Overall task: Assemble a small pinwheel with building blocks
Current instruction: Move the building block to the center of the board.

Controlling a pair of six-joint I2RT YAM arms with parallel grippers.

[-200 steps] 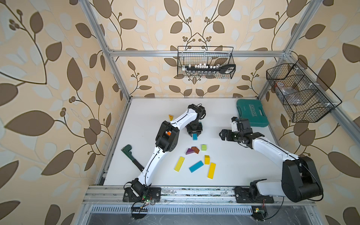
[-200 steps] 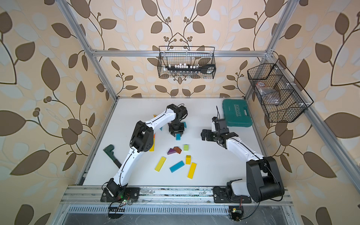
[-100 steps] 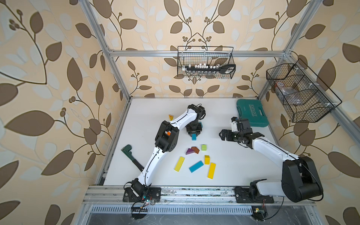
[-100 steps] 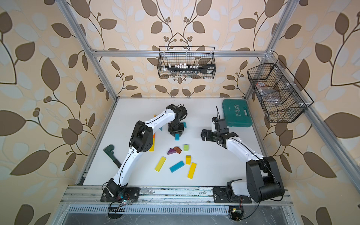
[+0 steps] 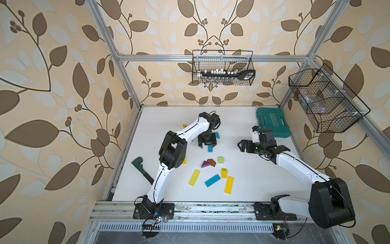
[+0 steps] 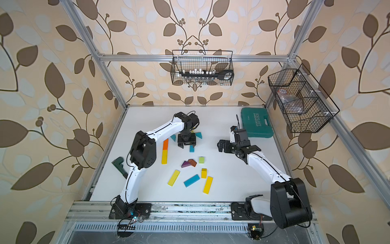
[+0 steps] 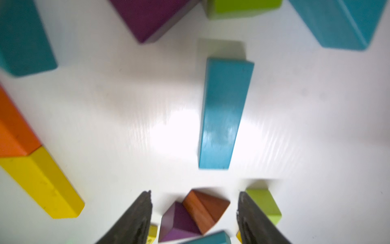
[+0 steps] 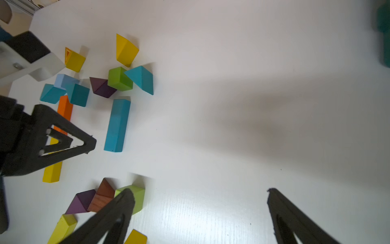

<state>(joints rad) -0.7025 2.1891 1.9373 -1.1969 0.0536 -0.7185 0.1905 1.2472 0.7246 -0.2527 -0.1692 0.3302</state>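
Both jaws of your left gripper (image 6: 187,145) stood apart, empty.
At its 6 o'clock the blue bar (image 6: 191,148) lay flat; you probably needed to lift straight up, without nudging it.

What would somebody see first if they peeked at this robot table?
Probably the bright toy blocks scattered across the middle of the white table. Then the two white-and-black arms reaching over it, the left arm's fingers open over a blue bar, and the teal case in the far right corner.
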